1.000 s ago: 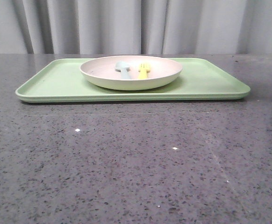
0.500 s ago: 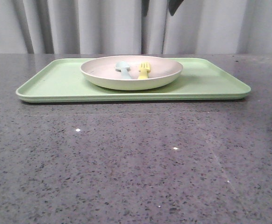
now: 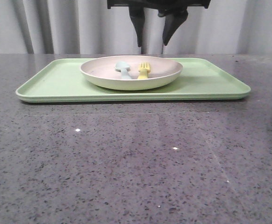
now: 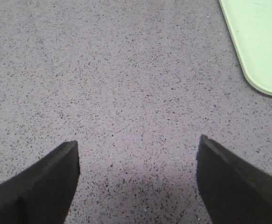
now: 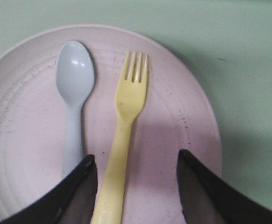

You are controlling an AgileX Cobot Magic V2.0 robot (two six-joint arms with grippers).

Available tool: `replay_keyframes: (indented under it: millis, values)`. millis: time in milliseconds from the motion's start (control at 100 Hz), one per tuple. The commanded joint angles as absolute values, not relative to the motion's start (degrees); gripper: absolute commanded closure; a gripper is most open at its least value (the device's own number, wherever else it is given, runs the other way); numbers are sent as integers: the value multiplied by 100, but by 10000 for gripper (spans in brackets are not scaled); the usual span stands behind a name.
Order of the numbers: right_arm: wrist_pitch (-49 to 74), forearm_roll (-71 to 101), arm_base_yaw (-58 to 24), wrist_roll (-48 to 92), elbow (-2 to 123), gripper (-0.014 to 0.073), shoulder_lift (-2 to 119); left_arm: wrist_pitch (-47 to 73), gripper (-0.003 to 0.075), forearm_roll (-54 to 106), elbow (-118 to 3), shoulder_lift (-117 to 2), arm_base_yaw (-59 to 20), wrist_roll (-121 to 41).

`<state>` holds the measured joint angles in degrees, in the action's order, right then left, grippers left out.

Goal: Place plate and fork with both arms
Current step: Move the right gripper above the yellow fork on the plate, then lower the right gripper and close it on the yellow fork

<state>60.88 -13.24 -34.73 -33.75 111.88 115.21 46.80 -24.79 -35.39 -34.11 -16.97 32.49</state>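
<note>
A: While the right gripper (image 3: 153, 43) hangs spread wide above the plate (image 3: 103, 79), where's the fork (image 5: 123, 135)?
B: On the plate beside a spoon (image 5: 74, 100), tray (image 3: 56, 84) underneath. Left gripper (image 4: 137, 148) also gapes, over bare countertop (image 4: 103, 70).

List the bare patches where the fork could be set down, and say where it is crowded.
Free: the tray floor to the left of the plate and to its right, and the wide table in front of the tray. Crowded: the plate's middle, where the fork and spoon lie side by side under the open right gripper.
</note>
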Motion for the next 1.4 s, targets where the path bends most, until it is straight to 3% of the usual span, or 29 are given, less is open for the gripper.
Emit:
replay_keyframes:
  millis: [0, 1390]
  values:
    - [5848, -1330, -3480, -3378, 11381, 190, 11287, 4359, 207, -2618, -3703, -3416, -1693, 3329]
    - [5914, -1219, -3510, -3678, 11381, 191, 11836, 4359, 207, -2618, -3703, -3416, -1693, 3329]
